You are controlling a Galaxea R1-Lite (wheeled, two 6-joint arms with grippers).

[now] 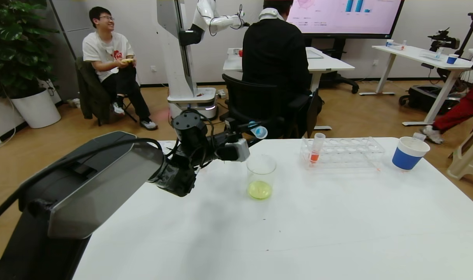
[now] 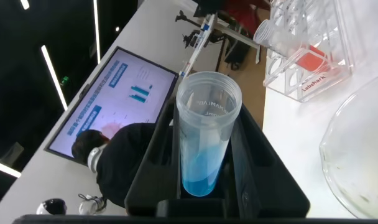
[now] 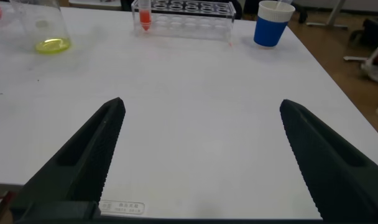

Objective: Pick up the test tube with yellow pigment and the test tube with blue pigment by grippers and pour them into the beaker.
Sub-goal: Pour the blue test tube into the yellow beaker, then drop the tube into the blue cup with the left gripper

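Left gripper (image 1: 248,130) clamping clear blue-tipped test tube (image 1: 258,131) tilted above glass beaker (image 1: 260,176) of yellow liquid, right gripper (image 3: 201,155) gaping wide over white table (image 3: 201,81).

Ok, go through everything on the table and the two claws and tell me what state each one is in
Left claw: shut on the blue tube, above and behind the beaker.
Blue tube: tilted, blue liquid still inside.
Beaker: upright, yellow liquid at bottom.
Rack: holds one upright orange-red tube.
Blue cup: upright.
Right claw: open, empty.
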